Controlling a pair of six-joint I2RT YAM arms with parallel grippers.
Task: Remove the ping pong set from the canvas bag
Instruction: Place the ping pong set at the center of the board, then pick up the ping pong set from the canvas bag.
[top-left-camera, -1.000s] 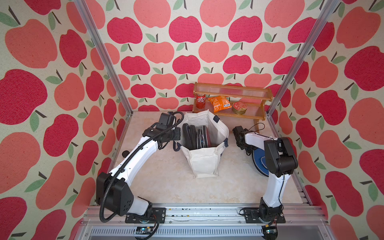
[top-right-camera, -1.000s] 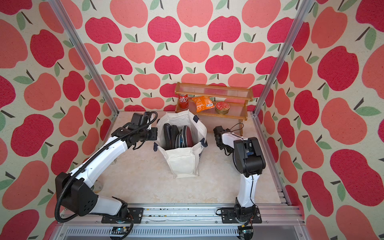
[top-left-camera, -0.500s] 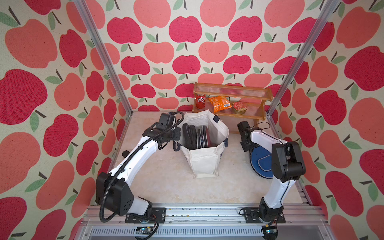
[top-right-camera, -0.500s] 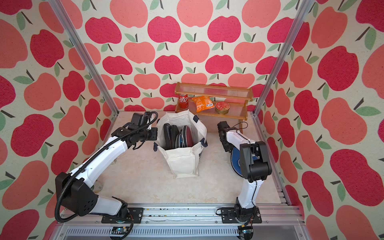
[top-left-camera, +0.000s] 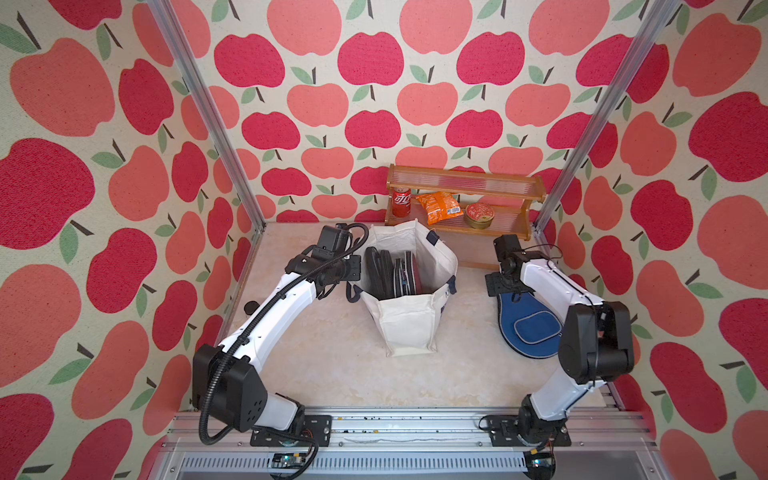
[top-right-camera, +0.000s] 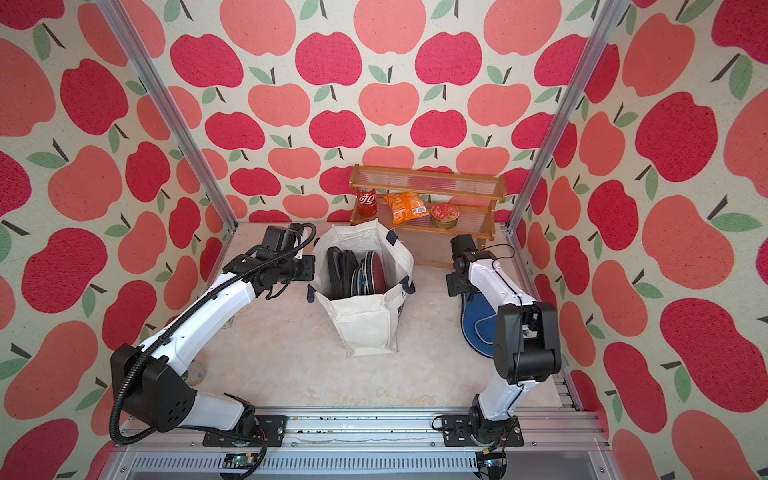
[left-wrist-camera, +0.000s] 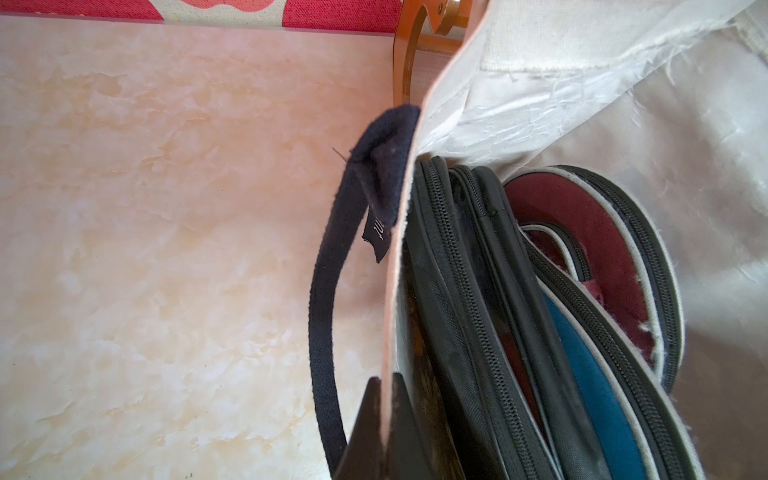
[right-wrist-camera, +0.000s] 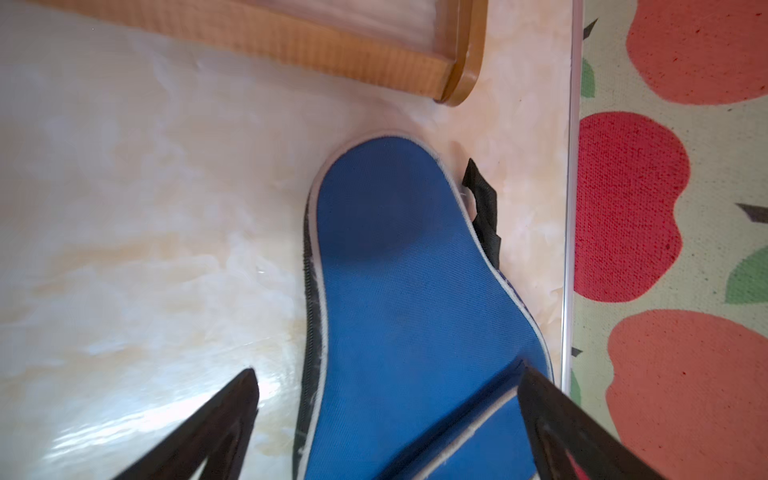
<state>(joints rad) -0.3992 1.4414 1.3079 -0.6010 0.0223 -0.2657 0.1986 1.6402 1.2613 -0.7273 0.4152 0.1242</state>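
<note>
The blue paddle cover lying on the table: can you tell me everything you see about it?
The blue paddle cover is paddle-shaped, woven-looking cloth with white piping, a black zip along its edge and a black strap loop near its narrow end. It lies flat on the table, narrow end toward the wooden shelf. The right gripper hangs open over it; contact is unclear.
</note>
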